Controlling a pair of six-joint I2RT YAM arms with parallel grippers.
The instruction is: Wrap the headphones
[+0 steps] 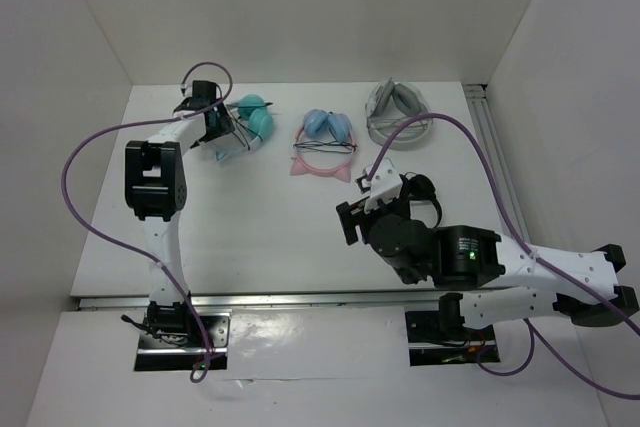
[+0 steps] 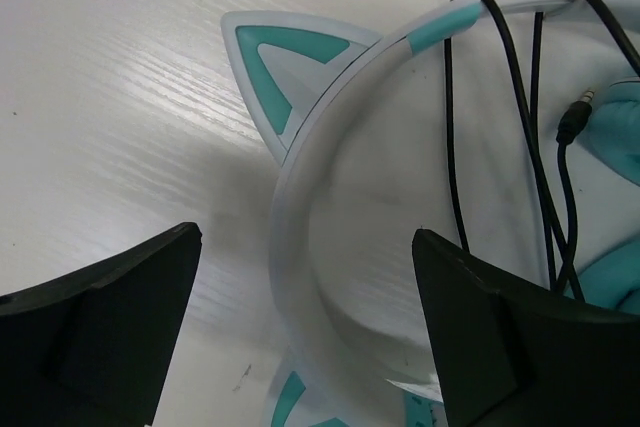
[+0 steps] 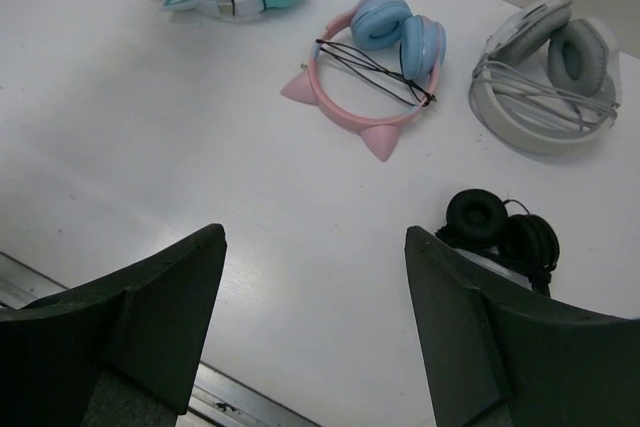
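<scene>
The teal headphones (image 1: 255, 119) lie at the back left of the table, cups to the right. In the left wrist view their pale headband (image 2: 300, 277) with a teal-lined cat ear (image 2: 275, 72) arcs between my fingers. The thin black cable (image 2: 452, 147) loops over the band several times, and its plug (image 2: 572, 122) hangs loose by a teal cup. My left gripper (image 1: 218, 127) (image 2: 305, 235) is open, its jaws straddling the headband without touching it. My right gripper (image 1: 358, 199) (image 3: 314, 232) hovers open over bare table at the middle right, with nothing between its fingers.
Pink cat-ear headphones (image 1: 322, 147) (image 3: 370, 77) lie at the back centre, with grey-white headphones (image 1: 398, 117) (image 3: 545, 72) to their right. Small black headphones (image 1: 420, 187) (image 3: 500, 232) sit beside my right wrist. A metal rail (image 1: 250, 299) runs along the near edge.
</scene>
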